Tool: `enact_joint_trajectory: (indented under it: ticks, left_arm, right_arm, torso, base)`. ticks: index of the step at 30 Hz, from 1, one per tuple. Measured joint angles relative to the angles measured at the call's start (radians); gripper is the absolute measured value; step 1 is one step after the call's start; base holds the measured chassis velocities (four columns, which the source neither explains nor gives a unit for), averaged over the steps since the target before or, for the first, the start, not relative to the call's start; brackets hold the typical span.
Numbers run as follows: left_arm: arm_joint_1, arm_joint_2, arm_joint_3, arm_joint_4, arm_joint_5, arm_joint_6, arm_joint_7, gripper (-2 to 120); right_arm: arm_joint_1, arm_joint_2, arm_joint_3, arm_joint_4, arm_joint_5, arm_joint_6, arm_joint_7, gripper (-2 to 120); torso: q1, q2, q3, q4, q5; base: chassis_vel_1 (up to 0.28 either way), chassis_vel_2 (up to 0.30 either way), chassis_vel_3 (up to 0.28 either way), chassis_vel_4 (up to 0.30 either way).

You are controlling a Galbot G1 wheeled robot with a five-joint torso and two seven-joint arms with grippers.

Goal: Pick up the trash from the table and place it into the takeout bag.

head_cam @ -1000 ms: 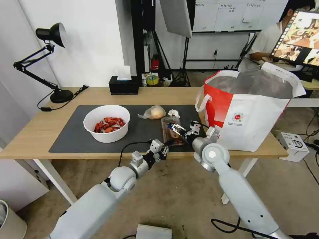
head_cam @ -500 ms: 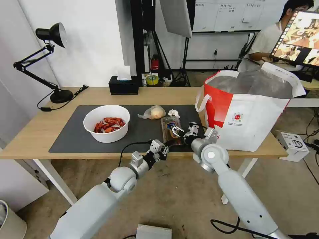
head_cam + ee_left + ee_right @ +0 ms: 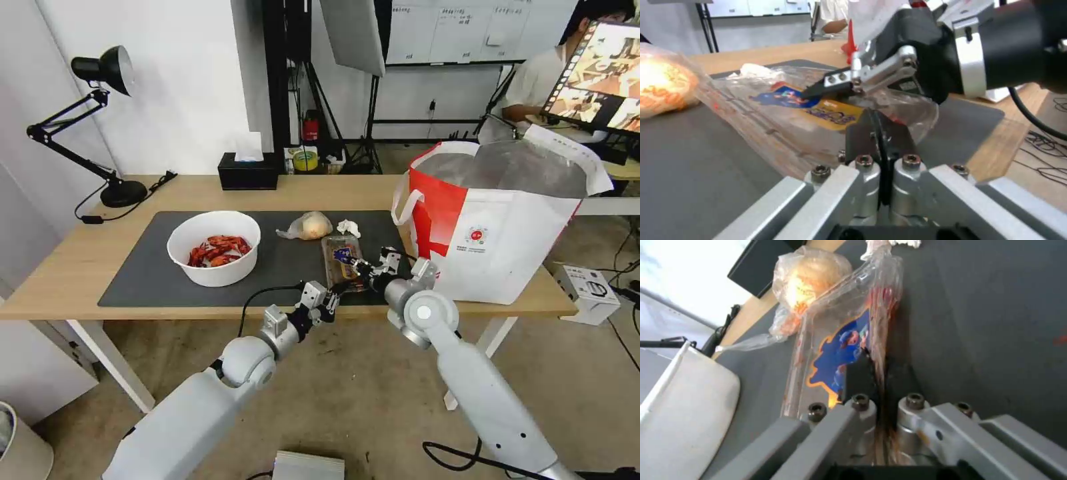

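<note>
The clear clamshell tray [image 3: 342, 259] with a blue label lies on the dark mat [image 3: 147, 273] of the table [image 3: 73, 267]. My right gripper [image 3: 358, 265] is shut on the tray's right rim; the plastic edge [image 3: 835, 340] is pinched between the fingers [image 3: 862, 373]. My left gripper [image 3: 333, 293] is shut at the table's front edge, tips at the tray's near end [image 3: 786, 113]. Behind the tray lie the crumpled tissue [image 3: 348, 228] and the clear bag with a beige lump [image 3: 308, 227]. The white crayfish bowl [image 3: 220, 275] sits left. The takeout bag [image 3: 507, 227] stands open on the right.
A black tissue box [image 3: 248, 175] stands at the table's back edge and a black desk lamp [image 3: 113, 187] at the back left. The takeout bag's near handle [image 3: 403, 203] hangs close to my right arm. Tripods and a seated person are behind the table.
My right gripper has shifted slightly toward the tray's right rim and lower, uncovering the blue label. The left gripper and the other things have not moved.
</note>
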Motion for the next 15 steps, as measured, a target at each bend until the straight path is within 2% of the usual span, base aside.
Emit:
enact_joint_trajectory:
  ticks: [6, 9, 10, 11, 13, 14, 15]
  left_arm:
    - [-0.004, 0.007, -0.011, -0.011, -0.033, 0.007, -0.025, 11]
    - [-0.010, 0.033, -0.021, -0.029, -0.052, 0.017, -0.039, 28]
    - [-0.010, 0.033, -0.021, -0.029, -0.052, 0.017, -0.039, 28]
    - [-0.010, 0.040, -0.023, -0.035, -0.054, 0.022, -0.045, 33]
    - [-0.002, 0.065, -0.038, -0.055, -0.052, 0.055, -0.082, 47]
    - [-0.002, 0.065, -0.038, -0.055, -0.052, 0.055, -0.082, 47]
    - [0.027, 0.083, -0.077, -0.085, -0.044, 0.103, -0.136, 62]
  right_arm:
    - [-0.005, -0.005, 0.000, -0.003, -0.018, 0.000, -0.006, 0]
    - [-0.009, -0.012, 0.004, 0.001, -0.021, 0.000, -0.007, 0]
    - [-0.009, -0.012, 0.004, 0.001, -0.021, 0.000, -0.007, 0]
    - [-0.010, -0.014, 0.004, 0.002, -0.021, 0.000, -0.006, 0]
    - [-0.015, -0.018, 0.005, 0.009, -0.027, 0.000, -0.006, 0]
    - [-0.015, -0.018, 0.005, 0.009, -0.027, 0.000, -0.006, 0]
    - [-0.026, -0.026, 0.007, 0.021, -0.034, 0.001, -0.007, 0]
  torso:
    - [0.000, 0.000, 0.000, 0.0003, 0.0000]
    - [0.000, 0.000, 0.000, 0.0005, 0.0001]
    - [0.000, 0.000, 0.000, 0.0005, 0.0001]
    - [0.000, 0.000, 0.000, 0.0004, -0.0001]
    - [0.000, 0.000, 0.000, -0.0001, -0.0001]
    - [0.000, 0.000, 0.000, -0.0001, -0.0001]
    - [0.000, 0.000, 0.000, 0.0000, -0.0003]
  base:
    - [0.000, 0.000, 0.000, 0.000]
    - [0.000, 0.000, 0.000, 0.000]
    - [0.000, 0.000, 0.000, 0.000]
    - [0.000, 0.000, 0.000, 0.000]
    - [0.000, 0.000, 0.000, 0.000]
    - [0.000, 0.000, 0.000, 0.000]
    - [0.000, 0.000, 0.000, 0.000]
